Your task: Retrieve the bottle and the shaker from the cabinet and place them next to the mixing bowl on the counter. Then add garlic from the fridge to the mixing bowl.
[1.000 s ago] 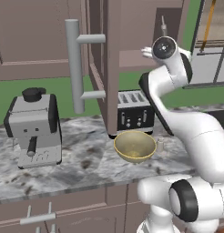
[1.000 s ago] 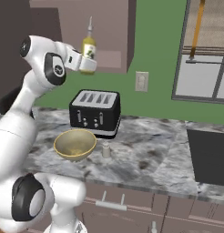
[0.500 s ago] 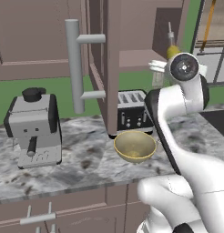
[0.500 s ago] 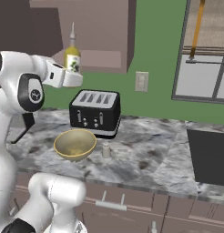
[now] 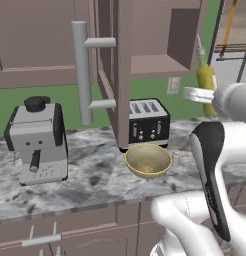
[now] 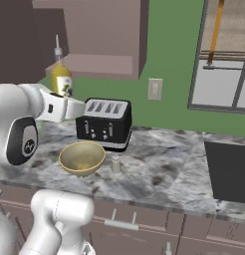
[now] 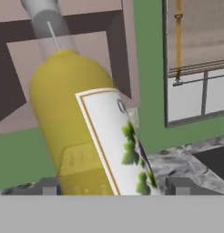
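Left base view. The bottle [image 5: 206, 82], yellow-olive with a slim neck, stands upright in the air at the right, above and to the right of the toaster [image 5: 148, 124]; the gripper [image 5: 199, 94] meets its lower body from the right, though the fingertips are hard to make out here. The cabinet [image 5: 145, 37] hangs with its door swung out, the long grey bar handle [image 5: 83, 70] facing the camera. On the counter [image 5: 90, 172] the mixing bowl [image 5: 148, 160] sits just in front of the toaster, and the shaker [image 5: 175, 159] stands just beside the bowl's right rim. A coffee machine [image 5: 37, 139] stands well apart at the left.

Right base view. The bottle [image 6: 61, 79] is upright, raised clear of the counter [image 6: 159, 169] and left of the toaster [image 6: 104, 122], with the white hand reaching to it. The mixing bowl [image 6: 82, 157] and shaker [image 6: 116, 164] sit side by side below.

Hand view. The bottle [image 7: 73, 123] lies tilted across the picture, label [image 7: 120, 145] showing, between the fingertips [image 7: 181, 185]: the jaws are clamped on its body.
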Robot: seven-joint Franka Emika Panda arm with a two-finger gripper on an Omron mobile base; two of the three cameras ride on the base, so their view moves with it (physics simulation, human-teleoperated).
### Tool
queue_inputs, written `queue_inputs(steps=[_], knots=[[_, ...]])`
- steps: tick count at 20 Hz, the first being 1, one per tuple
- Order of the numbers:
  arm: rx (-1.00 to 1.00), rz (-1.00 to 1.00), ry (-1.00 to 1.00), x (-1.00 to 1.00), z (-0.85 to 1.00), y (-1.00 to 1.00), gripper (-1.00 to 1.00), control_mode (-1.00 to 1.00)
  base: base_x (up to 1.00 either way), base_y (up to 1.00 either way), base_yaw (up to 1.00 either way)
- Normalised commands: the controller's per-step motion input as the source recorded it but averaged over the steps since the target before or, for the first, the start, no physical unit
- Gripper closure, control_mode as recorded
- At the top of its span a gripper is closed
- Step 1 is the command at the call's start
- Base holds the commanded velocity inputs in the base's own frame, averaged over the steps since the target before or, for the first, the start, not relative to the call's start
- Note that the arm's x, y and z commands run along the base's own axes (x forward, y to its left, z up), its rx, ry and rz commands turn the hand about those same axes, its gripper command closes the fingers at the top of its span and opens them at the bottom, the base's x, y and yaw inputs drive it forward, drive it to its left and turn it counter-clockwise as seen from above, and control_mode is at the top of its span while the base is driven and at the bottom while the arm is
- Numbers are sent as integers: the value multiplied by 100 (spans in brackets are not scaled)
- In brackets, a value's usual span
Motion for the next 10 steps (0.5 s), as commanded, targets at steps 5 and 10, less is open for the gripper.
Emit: queue_inputs(steps=[5, 10], knots=[[2, 31, 1, -70, -17, -19, 100, -100, 0, 0, 0], [7, 27, 0, -41, -3, -36, 100, -100, 0, 0, 0]])
